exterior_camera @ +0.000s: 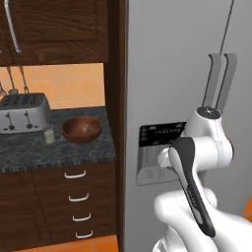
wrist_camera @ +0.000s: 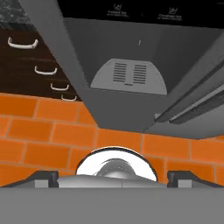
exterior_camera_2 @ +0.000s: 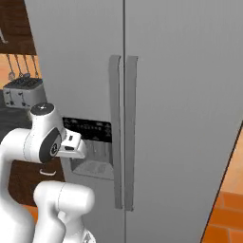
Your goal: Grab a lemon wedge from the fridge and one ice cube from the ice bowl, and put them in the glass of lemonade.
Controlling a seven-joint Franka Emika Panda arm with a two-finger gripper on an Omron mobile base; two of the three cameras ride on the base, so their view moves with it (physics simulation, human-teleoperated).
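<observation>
Facing the fridge (exterior_camera: pixel 172 74) at close range, with both doors shut and the two long handles (exterior_camera_2: pixel 122 133) meeting along the centre seam, well apart from the hand. Keeping the lemon wedge, in all likelihood, sealed behind those doors, so that nothing can be picked until one door is pulled open. Hanging folded in front of the black dispenser panel (exterior_camera: pixel 160 133) on the left door, with the gripper (wrist_camera: pixel 114 178) pointing downward toward the orange tiled floor (wrist_camera: pixel 43 144) rather than at either handle. Spreading the two dark fingertips (wrist_camera: pixel 43 177) wide, near opposite edges of the hand view, and holding nothing between them. Looking down past the dispenser recess and across to the drawers (exterior_camera: pixel 76 197) of the neighbouring cabinet. Resting the ice bowl (exterior_camera: pixel 81 129) on the dark speckled counter (exterior_camera: pixel 29 152) to the left of the fridge, with the glass of lemonade (exterior_camera: pixel 48 136) just beside it and the toaster (exterior_camera: pixel 22 113) behind the glass, all well apart from the hand and out of its present reach. Placing the bowl and glass together, presumably, so that ice can go from one to the other in a short move. Calling next, by judgement, for lifting the hand and turning it toward a handle.
</observation>
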